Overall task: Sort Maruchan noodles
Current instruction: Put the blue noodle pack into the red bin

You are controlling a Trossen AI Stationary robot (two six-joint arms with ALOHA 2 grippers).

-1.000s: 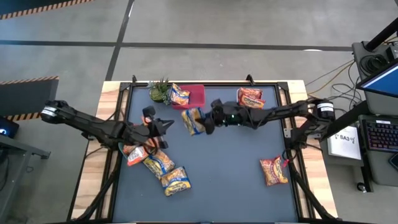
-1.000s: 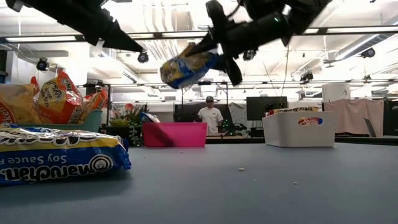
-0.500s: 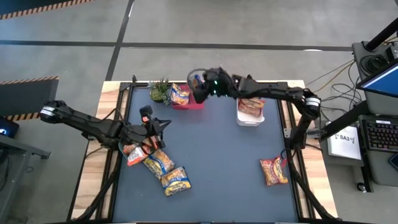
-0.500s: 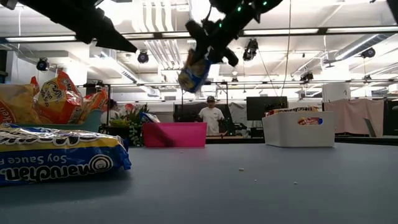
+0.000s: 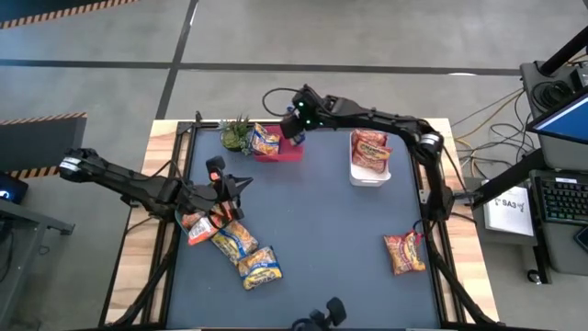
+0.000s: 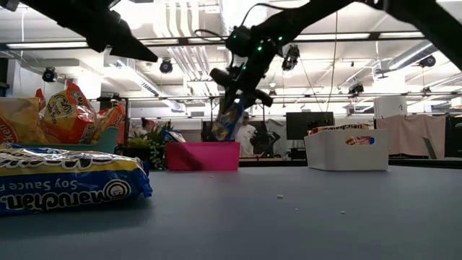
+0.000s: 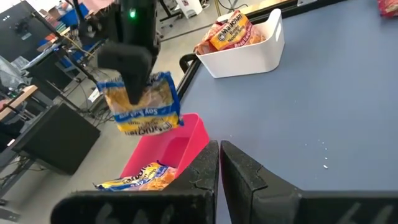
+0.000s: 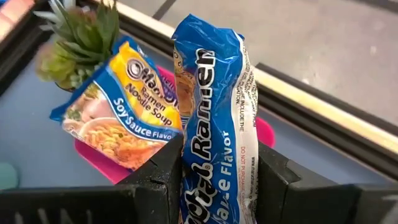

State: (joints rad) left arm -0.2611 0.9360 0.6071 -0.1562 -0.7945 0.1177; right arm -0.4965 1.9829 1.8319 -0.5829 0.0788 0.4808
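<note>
My right gripper (image 5: 293, 125) hovers over the pink bin (image 5: 287, 147) at the far edge, shut on a yellow-and-blue noodle packet (image 8: 214, 118). A second yellow-and-blue packet (image 5: 265, 141) leans in that bin, beside the small green plant (image 5: 235, 135). Orange packets (image 5: 369, 147) lie in the white bin (image 5: 370, 175). Near my shut left gripper (image 5: 244, 182), which hovers at the table's left, orange packets stand heaped in a teal bin and yellow-and-blue ones (image 5: 234, 241) lie flat on the table. Another orange packet (image 5: 404, 252) lies alone at the right. My right gripper pinches the yellow-and-blue packet between its two fingers (image 8: 158, 171), by its upper part (image 7: 149, 93). The fingers come from above, pointing down. The packet hangs below them (image 6: 227, 121), lifted clear above the pink bin (image 6: 203, 156).
The table's middle and near part (image 5: 322, 239) is bare dark surface. The plant (image 8: 81, 37) stands right beside the pink bin. In the low view a yellow-and-blue packet (image 6: 65, 180) lies close to the camera, with orange ones (image 6: 68, 115) behind it.
My right gripper has carried the yellow-and-blue packet from above the table's middle toward the far edge, to above the pink bin. It has tipped downward, so the packet now hangs upright instead of sticking out sideways.
</note>
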